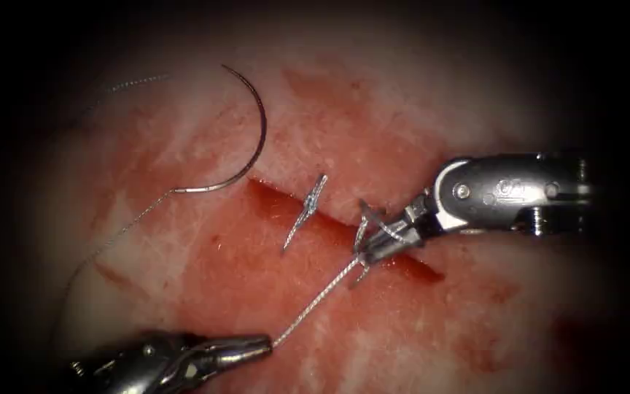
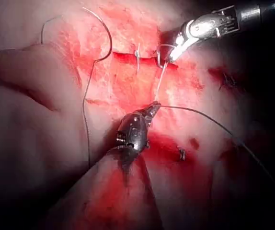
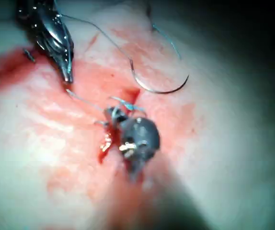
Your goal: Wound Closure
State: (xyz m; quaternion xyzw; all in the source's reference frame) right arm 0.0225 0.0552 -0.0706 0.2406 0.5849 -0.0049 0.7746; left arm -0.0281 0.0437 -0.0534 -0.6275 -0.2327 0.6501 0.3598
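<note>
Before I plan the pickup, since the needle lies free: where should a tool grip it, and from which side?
Probably on the needle's curved body, nearer the thread end than the point. It lies flat on the tissue, left of the cut, held by neither tool. Its arc bulges rightward, so coming from the right, across the curve, seems best. The left tool holds thread.

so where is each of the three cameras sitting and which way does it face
Endoscope view: above and in front of the cut; left tool shut on the thread, right tool at the knot.
Left wrist view: rides the left arm, looking along its shaft at its own tool.
Right wrist view: rides the right arm, looking at its own tool.
Shared: all show the needle, lying free on the tissue left of the cut, held by neither tool.
</note>
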